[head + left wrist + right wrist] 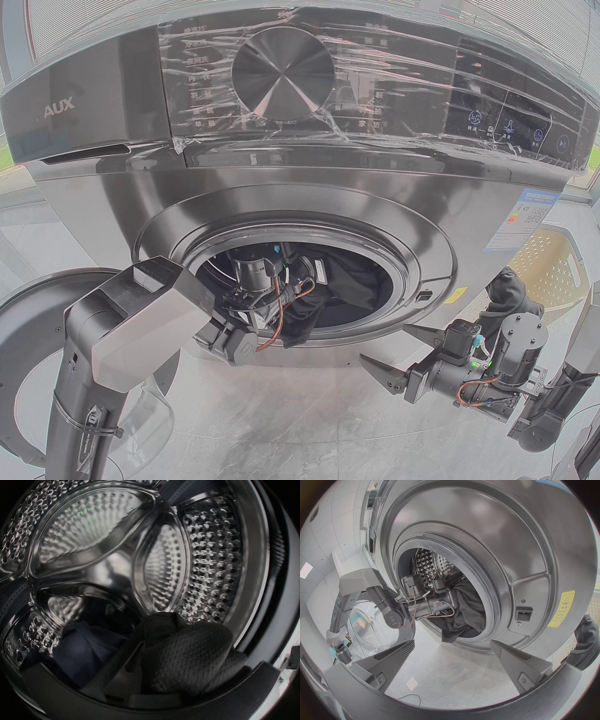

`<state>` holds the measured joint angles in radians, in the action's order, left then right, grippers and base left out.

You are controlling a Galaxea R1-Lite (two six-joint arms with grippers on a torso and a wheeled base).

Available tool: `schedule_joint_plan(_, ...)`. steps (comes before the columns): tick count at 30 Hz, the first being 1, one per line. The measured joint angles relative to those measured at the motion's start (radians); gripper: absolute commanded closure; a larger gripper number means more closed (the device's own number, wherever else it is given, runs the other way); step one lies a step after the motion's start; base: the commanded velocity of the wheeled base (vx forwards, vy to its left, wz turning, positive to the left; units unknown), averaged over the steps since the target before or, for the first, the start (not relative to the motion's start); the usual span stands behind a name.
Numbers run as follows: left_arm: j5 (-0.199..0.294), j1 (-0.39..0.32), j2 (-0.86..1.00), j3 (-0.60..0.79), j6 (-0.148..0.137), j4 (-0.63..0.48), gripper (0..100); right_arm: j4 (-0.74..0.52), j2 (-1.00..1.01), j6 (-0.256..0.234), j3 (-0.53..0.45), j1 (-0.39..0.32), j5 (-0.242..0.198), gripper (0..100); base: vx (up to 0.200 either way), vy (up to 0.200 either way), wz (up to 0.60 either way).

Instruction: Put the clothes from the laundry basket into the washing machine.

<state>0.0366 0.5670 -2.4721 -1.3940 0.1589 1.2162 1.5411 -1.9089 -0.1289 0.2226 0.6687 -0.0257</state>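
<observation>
The washing machine (300,206) stands with its round door swung open. My left gripper (299,284) reaches into the drum mouth, shut on a black mesh garment (187,655) that bunches at its tip. Part of this garment (468,611) hangs over the drum's lower rim. A dark blue garment (84,648) lies deeper in the steel drum (206,558). My right gripper (384,344) hovers open and empty in front of the machine, below and right of the opening. The cream laundry basket (550,262) stands to the right with a dark garment (509,297) over its edge.
The open door (31,331) with its glass bowl (368,627) juts out low on the left beside my left arm. Pale tiled floor (281,406) lies in front of the machine. A yellow sticker (561,609) and the latch slot (523,614) sit right of the opening.
</observation>
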Motion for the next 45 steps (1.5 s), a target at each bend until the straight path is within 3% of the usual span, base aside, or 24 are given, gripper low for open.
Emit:
schedule_joint_plan(9, -0.061, -0.057, -0.054, -0.219, 0.000, -0.142, 100, 0.000, -0.001, 0.000, 0.000, -0.001, 0.000, 0, 0.000, 0.000, 0.00)
schedule_joint_plan(18, -0.109, -0.074, -0.079, -0.328, 0.003, -0.213, 100, 0.000, -0.001, 0.000, 0.000, -0.001, 0.000, 0, 0.000, 0.000, 0.00)
schedule_joint_plan(23, -0.158, -0.077, -0.086, -0.393, 0.047, -0.252, 100, 0.000, -0.001, 0.000, 0.000, -0.001, 0.000, 0, 0.000, 0.000, 0.00)
schedule_joint_plan(24, -0.160, -0.077, -0.087, -0.396, 0.049, -0.255, 0, 0.000, -0.001, 0.000, 0.001, -0.001, 0.000, 0, 0.000, 0.000, 0.00)
schedule_joint_plan(35, -0.176, -0.056, -0.050, -0.301, 0.069, -0.362, 0, 0.000, -0.002, 0.000, 0.003, -0.003, 0.000, 0, 0.000, 0.000, 0.00)
schedule_joint_plan(45, -0.148, -0.024, 0.008, -0.135, 0.059, -0.430, 0, 0.000, -0.002, 0.000, 0.006, 0.000, 0.000, 0, 0.000, 0.000, 0.00)
